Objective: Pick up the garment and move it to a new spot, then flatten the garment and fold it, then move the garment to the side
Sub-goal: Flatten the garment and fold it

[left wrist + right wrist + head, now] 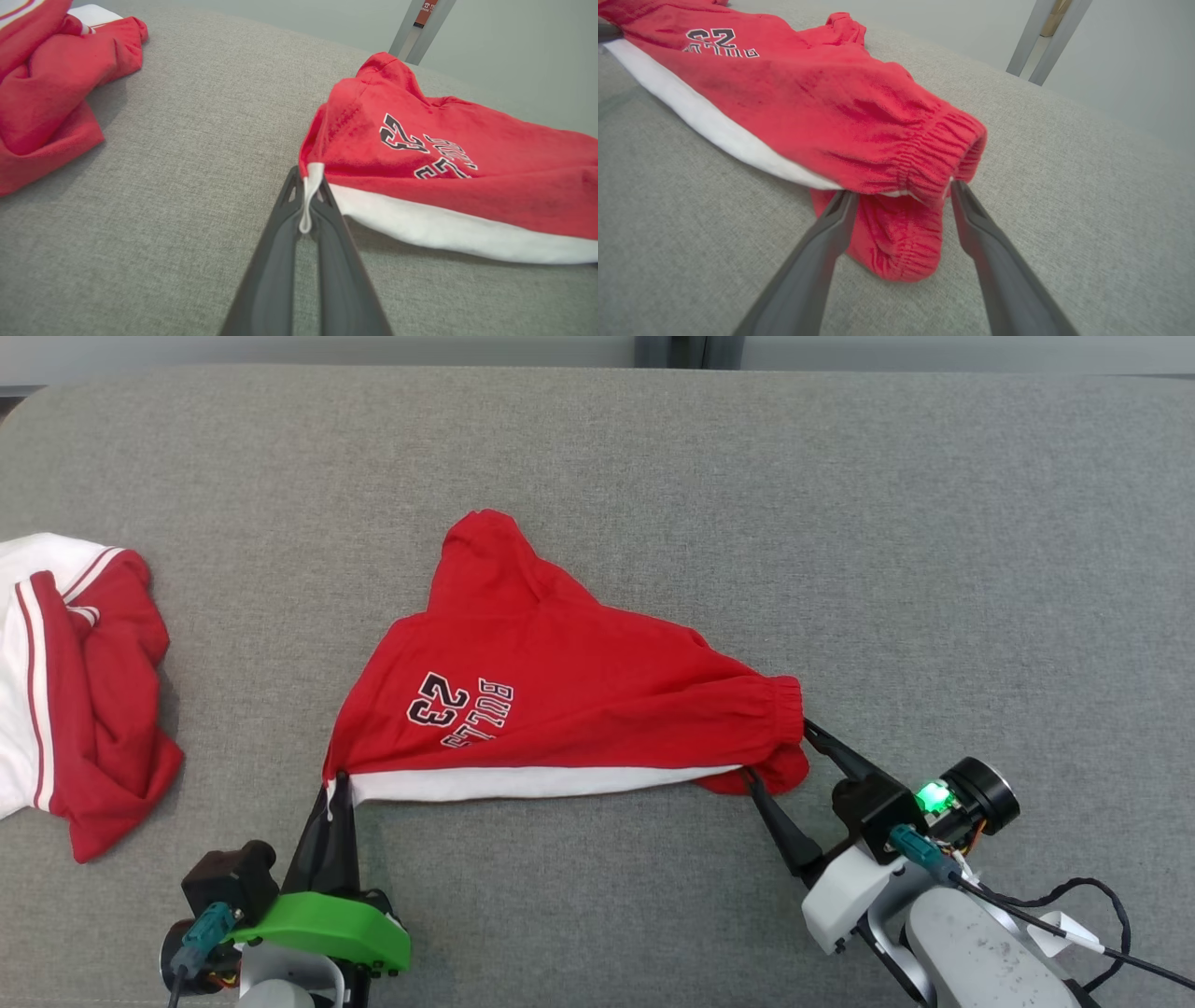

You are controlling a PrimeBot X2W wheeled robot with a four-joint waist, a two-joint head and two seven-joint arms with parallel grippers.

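Two pieces of red clothing are laid out on the grey fabric-covered counter (597,457). At the far left a crumpled red-and-white bundle (75,691) is seen by the counter's edge, well apart from everything else. At the lower left the left gripper (338,782) is pointed away from the robot, and its jaws are closed tight on the white hem corner of the garment (560,700). In the left wrist view a thin fold of white cloth is pinched between the two dark fingers (275,242), which meet at their tips. From that corner the garment is stretched rightward across the middle of the counter. It is made up of a red body with a white band (532,784) along the near edge, and black-and-white lettering with the number 23 (439,700) is printed on its left part, turned sideways in the head view. A red point is directed toward the far side. At the right end the cloth is gathered into a ribbed elastic cuff (784,705), and a second red fold is seen just below it on the counter. The right gripper (777,749) is set at this end, angled up and to the left. Its jaws are spread wide, with one fingertip placed at each side of the gathered cloth, right against it, and nothing is clamped. A green light (931,796) is lit on the right wrist.
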